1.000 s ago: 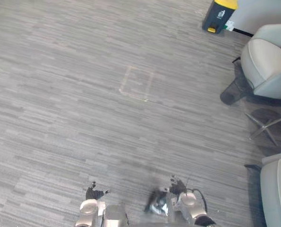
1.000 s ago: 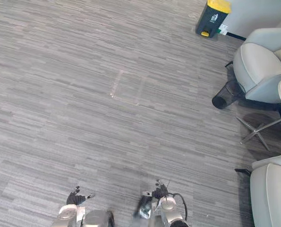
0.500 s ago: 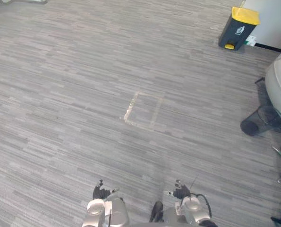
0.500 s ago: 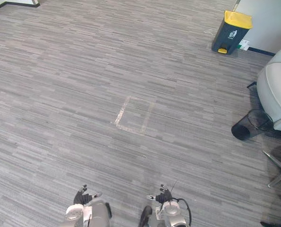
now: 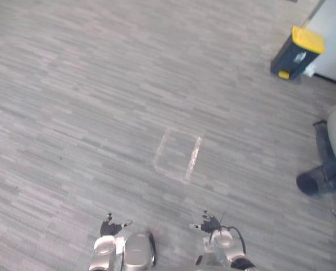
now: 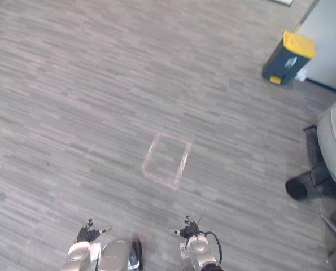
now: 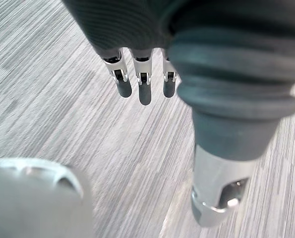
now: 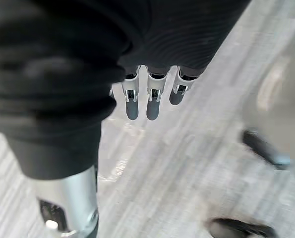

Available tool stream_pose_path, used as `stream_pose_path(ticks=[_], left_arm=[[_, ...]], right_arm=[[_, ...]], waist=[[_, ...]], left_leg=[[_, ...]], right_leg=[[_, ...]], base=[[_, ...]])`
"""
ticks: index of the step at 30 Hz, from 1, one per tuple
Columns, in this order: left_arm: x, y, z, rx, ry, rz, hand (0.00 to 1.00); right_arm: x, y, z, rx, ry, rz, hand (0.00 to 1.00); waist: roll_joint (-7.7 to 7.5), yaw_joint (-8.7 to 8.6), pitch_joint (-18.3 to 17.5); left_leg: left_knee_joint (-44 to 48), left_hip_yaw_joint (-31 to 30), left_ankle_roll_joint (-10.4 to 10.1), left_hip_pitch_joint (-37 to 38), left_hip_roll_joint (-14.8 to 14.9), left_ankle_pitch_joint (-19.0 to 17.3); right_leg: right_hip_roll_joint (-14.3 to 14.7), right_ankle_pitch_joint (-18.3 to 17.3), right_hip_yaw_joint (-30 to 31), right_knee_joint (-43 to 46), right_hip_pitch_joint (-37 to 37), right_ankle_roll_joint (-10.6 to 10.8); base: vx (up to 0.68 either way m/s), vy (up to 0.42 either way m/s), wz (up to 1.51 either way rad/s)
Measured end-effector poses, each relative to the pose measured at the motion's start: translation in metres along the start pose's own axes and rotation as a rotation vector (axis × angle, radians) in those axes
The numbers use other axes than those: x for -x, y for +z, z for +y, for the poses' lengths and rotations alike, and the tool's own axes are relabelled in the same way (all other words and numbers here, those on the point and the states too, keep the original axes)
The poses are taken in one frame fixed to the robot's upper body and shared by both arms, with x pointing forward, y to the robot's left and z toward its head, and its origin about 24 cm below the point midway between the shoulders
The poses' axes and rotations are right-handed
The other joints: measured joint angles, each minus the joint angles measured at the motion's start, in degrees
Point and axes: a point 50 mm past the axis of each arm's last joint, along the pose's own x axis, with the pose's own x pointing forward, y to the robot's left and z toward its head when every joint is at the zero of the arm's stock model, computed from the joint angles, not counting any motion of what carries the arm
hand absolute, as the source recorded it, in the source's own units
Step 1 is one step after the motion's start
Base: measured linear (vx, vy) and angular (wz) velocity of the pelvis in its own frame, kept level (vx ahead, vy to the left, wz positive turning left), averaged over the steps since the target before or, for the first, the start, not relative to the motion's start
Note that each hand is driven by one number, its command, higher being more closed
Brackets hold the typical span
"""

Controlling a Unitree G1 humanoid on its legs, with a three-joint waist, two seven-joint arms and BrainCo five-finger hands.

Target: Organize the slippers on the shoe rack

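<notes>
Grey carpet (image 5: 88, 113) with fine stripes covers the floor across the scene, and a rectangle of pale tape (image 5: 178, 155) is marked on it a little right of centre, well ahead of the robot. At the far right a dark bin (image 5: 296, 53) with a yellow lid (image 5: 308, 39) stands close to a pale wall (image 6: 331, 39). Nearer along the right edge is part of a light grey chair (image 6: 334, 147), and a black mesh basket (image 5: 312, 182) sits on the carpet just beside it. The robot's left hand (image 5: 108, 227) shows low at the near edge, left of centre, and its right hand (image 5: 209, 224) shows at about the same depth to the right. The two hands are apart from each other, and both are nearer than the taped rectangle. In the left wrist view the left hand's fingers (image 7: 144, 87) hang straight in a row over bare carpet, the thumb (image 7: 219, 193) stands apart from them, and nothing lies between them. The right wrist view shows the same pose: the right hand's fingers (image 8: 153, 99) are straight and relaxed, the thumb (image 8: 70, 203) is out to the side, and the hand has hold of nothing. A few dark blurred shapes show past the right hand's fingers, too unclear to name. Where the slippers and the shoe rack are cannot be told from these views; neither hand carries a slipper.
</notes>
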Motion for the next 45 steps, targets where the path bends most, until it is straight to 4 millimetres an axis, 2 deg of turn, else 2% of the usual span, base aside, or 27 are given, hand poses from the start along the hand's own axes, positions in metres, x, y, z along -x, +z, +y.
stream_pose_path(ticks=[3,5,6,8,9,10,11,12,14,16,17,18,21,23,24,25,27,29,32,34,37,38,41,42,43,44,45], left_arm=[[0.001,-0.003,-0.005,-0.023,-0.017,0.011,0.0],[0.002,-0.003,-0.009,-0.054,-0.038,0.004,0.0],[0.003,-0.003,-0.012,-0.069,-0.052,-0.001,0.0],[0.004,-0.006,-0.012,-0.077,-0.052,0.004,0.0],[0.004,-0.009,-0.012,-0.091,-0.055,0.011,0.0],[0.004,-0.009,-0.013,-0.1,-0.059,0.012,0.0],[0.007,-0.014,-0.02,-0.104,-0.077,0.028,0.0],[0.007,-0.014,-0.022,-0.102,-0.082,0.029,0.0],[0.008,-0.013,-0.03,-0.091,-0.1,0.031,0.0],[0.009,-0.009,-0.036,-0.081,-0.121,0.017,0.0],[0.009,-0.008,-0.037,-0.083,-0.125,0.012,0.0],[0.007,-0.001,-0.035,-0.084,-0.119,-0.013,0.0],[0.005,0.005,-0.03,-0.091,-0.106,-0.038,0.0],[0.005,0.008,-0.029,-0.083,-0.104,-0.052,0.0],[0.005,0.01,-0.03,-0.075,-0.106,-0.062,0.0],[0.006,0.009,-0.034,-0.061,-0.114,-0.057,0.0],[0.004,0.006,-0.026,-0.083,-0.098,-0.049,0.0],[0.003,0.007,-0.024,-0.087,-0.096,-0.047,0.0],[0.002,0.002,-0.022,-0.095,-0.093,-0.019,0.0],[0.002,-0.002,-0.02,-0.134,-0.101,-0.003,0.0],[0.001,-0.002,-0.02,-0.151,-0.105,-0.003,0.0],[0.001,-0.004,-0.019,-0.154,-0.104,0.005,0.0],[0.001,-0.006,-0.02,-0.158,-0.106,0.019,0.0],[0.001,-0.007,-0.02,-0.157,-0.107,0.023,0.0],[0.0,-0.007,-0.018,-0.157,-0.103,0.023,0.0],[0.001,-0.007,-0.019,-0.155,-0.105,0.026,0.0],[0.002,-0.008,-0.026,-0.158,-0.128,0.026,0.0]], right_arm=[[0.0,0.003,-0.006,-0.002,-0.014,-0.02,0.0],[0.0,0.003,-0.008,-0.006,-0.021,-0.026,0.0],[0.0,0.003,-0.01,-0.011,-0.026,-0.024,0.0],[0.001,-0.001,-0.008,-0.012,-0.022,-0.013,0.0],[0.001,-0.002,-0.01,-0.011,-0.027,-0.011,0.0],[0.001,-0.002,-0.012,-0.009,-0.031,-0.011,0.0],[0.001,-0.003,-0.015,-0.022,-0.042,-0.006,0.0],[0.001,-0.003,-0.016,-0.03,-0.046,-0.005,0.0],[0.001,-0.001,-0.017,-0.041,-0.05,-0.016,0.0],[0.004,-0.005,-0.017,-0.051,-0.054,-0.019,0.0],[0.004,-0.006,-0.018,-0.054,-0.056,-0.017,0.0],[0.006,-0.01,-0.016,-0.061,-0.055,-0.003,0.0],[0.008,-0.016,-0.011,-0.078,-0.046,0.02,0.0],[0.005,-0.013,-0.01,-0.078,-0.044,0.022,0.0],[0.004,-0.011,-0.011,-0.075,-0.048,0.025,0.0],[0.004,-0.016,-0.014,-0.064,-0.055,0.044,0.0],[0.004,-0.012,-0.004,-0.055,-0.025,0.029,0.0],[0.005,-0.017,-0.004,-0.055,-0.027,0.043,0.0],[0.006,-0.02,-0.003,-0.052,-0.022,0.055,0.0],[0.005,-0.016,-0.003,-0.049,-0.017,0.041,0.0],[0.004,-0.015,-0.004,-0.045,-0.018,0.037,0.0],[0.003,-0.013,-0.005,-0.04,-0.017,0.037,0.0],[0.001,-0.01,-0.006,-0.024,-0.016,0.038,0.0],[0.001,-0.01,-0.007,-0.017,-0.017,0.039,0.0],[0.002,-0.014,-0.007,0.001,-0.016,0.047,0.0],[0.002,-0.014,-0.009,0.007,-0.019,0.047,0.0],[0.0,-0.011,-0.015,0.014,-0.032,0.036,0.0]], waist=[[0.69,-1.77,0.4],[0.56,-2.23,0.3],[0.42,-2.16,0.2],[-0.57,-2.17,-0.4],[-0.36,-2.72,-0.9],[-0.31,-2.81,-1.5],[1.66,-2.7,-3.2],[2.24,-2.71,-3.4],[4.35,-2.99,-3.3],[5.21,-2.96,-3.1],[5.18,-2.97,-3.1],[4.55,-2.76,-2.8],[2.68,-1.97,-2.7],[2.27,-1.4,-2.4],[2.18,-1.2,-2.0],[3.19,-1.25,-1.6],[1.35,-1.58,-1.9],[0.99,-1.45,-2.1],[0.41,-1.13,-2.4],[0.47,-1.84,-2.5],[0.36,-1.75,-2.5],[0.64,-1.8,-2.3],[1.01,-1.78,-2.0],[0.45,-1.71,-2.1],[-1.35,-1.46,-2.3],[-1.09,-1.4,-2.2],[0.99,-2.06,-1.8]], left_leg=[[-4.0,-3.0,-0.1,5.2,0.4,0.0],[-6.2,-4.1,-0.3,7.2,0.7,0.0],[-8.2,-4.3,-2.3,9.3,0.6,-0.6],[-10.5,-5.7,-4.6,12.9,-0.3,-2.0],[-11.3,-7.6,-5.8,15.1,0.1,-2.9],[-11.2,-8.1,-6.2,15.3,0.4,-3.1],[-6.6,-8.1,-6.6,13.4,2.8,-3.3],[-3.2,-8.1,-6.8,12.1,3.6,-3.4],[17.1,-8.1,-12.7,4.7,7.1,1.8],[33.1,-7.7,-14.6,-1.0,10.4,6.7],[36.3,-7.1,-14.5,-2.4,11.3,6.0],[42.0,-4.7,-12.0,-5.9,13.4,3.9],[35.9,-2.0,-8.2,-12.8,14.0,-0.8],[24.8,-4.5,-7.9,-15.6,11.4,-1.8],[13.1,-10.4,-8.9,-16.3,8.0,-0.1],[7.2,-13.9,-10.4,-14.6,6.4,7.6],[6.8,-9.9,-10.4,-12.2,4.8,4.6],[10.3,-6.9,-8.4,-11.7,5.1,1.6],[9.2,0.2,-6.4,-6.4,5.0,-0.5],[7.8,4.8,-5.2,-1.5,4.9,-1.2],[5.9,7.8,-4.5,2.2,4.7,-1.6],[1.4,9.5,-4.5,5.7,4.7,-1.6],[-2.2,14.4,-5.5,8.9,6.1,-1.1],[-2.7,15.9,-5.7,9.8,5.6,-0.9],[-4.1,16.0,-6.2,11.0,3.7,-0.8],[-4.7,15.7,-6.4,11.3,3.6,-0.9],[-5.5,15.1,-6.8,11.9,4.3,-0.6]], right_leg=[[4.0,-1.8,-3.7,-18.5,-4.9,-0.1],[6.4,2.9,-5.4,-35.6,-5.8,0.0],[7.2,7.3,-7.3,-43.9,-6.3,-0.2],[7.4,10.6,-8.7,-48.1,-6.3,-1.1],[8.0,15.0,-6.1,-46.1,-6.5,-5.3],[8.3,15.4,-5.6,-44.8,-6.9,-5.9],[9.5,12.5,-5.8,-40.7,-8.3,-7.7],[9.9,11.9,-6.3,-40.2,-8.1,-8.0],[12.4,8.2,-5.8,-39.3,-5.2,-8.5],[13.8,5.9,-4.7,-40.6,-0.7,-8.2],[14.0,5.3,-4.5,-40.9,0.6,-8.1],[14.3,4.1,-4.0,-42.3,4.6,-7.6],[14.1,3.6,-0.6,-46.4,10.2,-6.3],[13.0,3.7,2.7,-46.9,10.9,-4.8],[11.5,3.1,5.9,-46.1,10.7,-2.6],[11.5,2.1,9.4,-44.6,10.5,-0.2],[9.3,2.4,12.0,-44.8,10.8,0.9],[8.6,2.1,13.6,-44.7,11.2,1.3],[5.2,1.4,13.4,-31.2,5.8,2.3],[1.7,2.6,6.8,-18.4,1.4,-0.1],[-2.4,4.3,-2.1,-14.7,0.6,-3.0],[-3.4,0.9,-7.4,-13.3,-0.4,-2.9],[-2.8,-1.2,-19.9,-21.4,-0.9,-3.2],[-3.0,2.0,-25.0,-26.3,-1.0,-4.6],[-3.2,5.7,-29.9,-31.4,-0.2,-10.7],[-2.8,5.0,-30.3,-31.9,0.5,-11.7],[-0.5,4.7,-29.3,-33.4,0.4,-11.7]], base=[[0.4,-0.028,0.63],[0.33,-0.077,0.68],[0.32,-0.089,0.51],[0.62,-0.206,0.59],[0.57,-0.204,0.6],[0.62,-0.228,0.43],[0.5,-0.184,0.13],[0.87,-0.309,-0.15],[0.6,-0.195,-0.38],[0.44,-0.061,-0.24],[0.51,-0.029,-0.12],[0.31,0.0,-0.1],[0.39,0.095,-0.42],[0.29,0.249,-0.89],[0.26,0.349,-1.16],[0.24,0.353,-1.21],[0.28,0.341,-0.9],[0.27,0.285,-0.82],[0.23,0.244,-0.96],[0.17,0.152,-0.91],[0.19,0.092,-1.0],[0.15,0.016,-0.98],[0.17,-0.041,-1.07],[0.23,-0.087,-1.03],[0.21,-0.09,-0.87],[0.24,-0.122,-0.94],[0.21,-0.129,-0.67]])
